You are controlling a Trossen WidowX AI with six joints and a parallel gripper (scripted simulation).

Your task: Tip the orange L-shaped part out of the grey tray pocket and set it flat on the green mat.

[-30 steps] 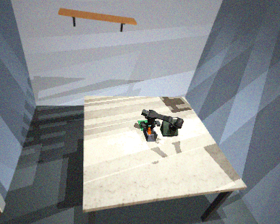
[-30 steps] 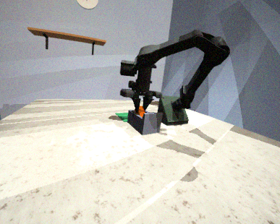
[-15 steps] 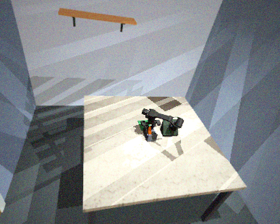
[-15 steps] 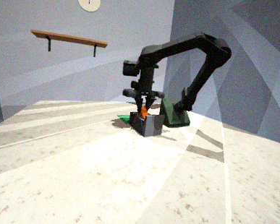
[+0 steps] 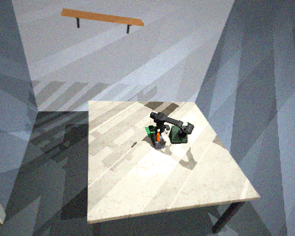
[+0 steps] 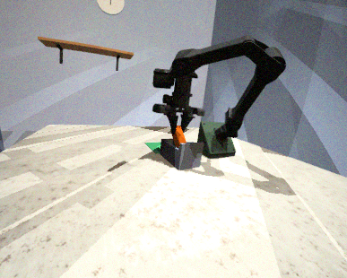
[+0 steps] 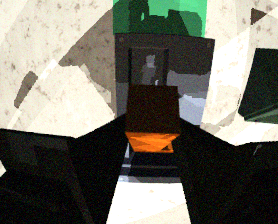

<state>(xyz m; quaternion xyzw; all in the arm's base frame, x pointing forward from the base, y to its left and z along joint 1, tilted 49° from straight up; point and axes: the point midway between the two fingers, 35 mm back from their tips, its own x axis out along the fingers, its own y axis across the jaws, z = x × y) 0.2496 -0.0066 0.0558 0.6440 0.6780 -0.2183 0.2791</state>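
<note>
The orange L-shaped part [image 6: 179, 135] [image 5: 158, 135] [image 7: 150, 140] stands tipped up steeply, its upper end between my fingers. My gripper [image 6: 179, 125] [image 7: 150, 120] is shut on that raised end, just above the grey tray [image 6: 184, 156] [image 5: 159, 143] [image 7: 194, 96]. In the wrist view the part's far end reaches dark into the tray's pocket; I cannot tell whether it still touches the pocket. The green mat [image 6: 153, 145] [image 5: 148, 131] lies flat on the table just beyond the tray.
The arm's dark green base [image 6: 218, 143] [image 5: 177, 136] stands right beside the tray. The marble table [image 5: 142, 179] [image 6: 123, 215] spreads wide around them. A wooden shelf [image 5: 102, 17] [image 6: 84, 47] hangs on the back wall.
</note>
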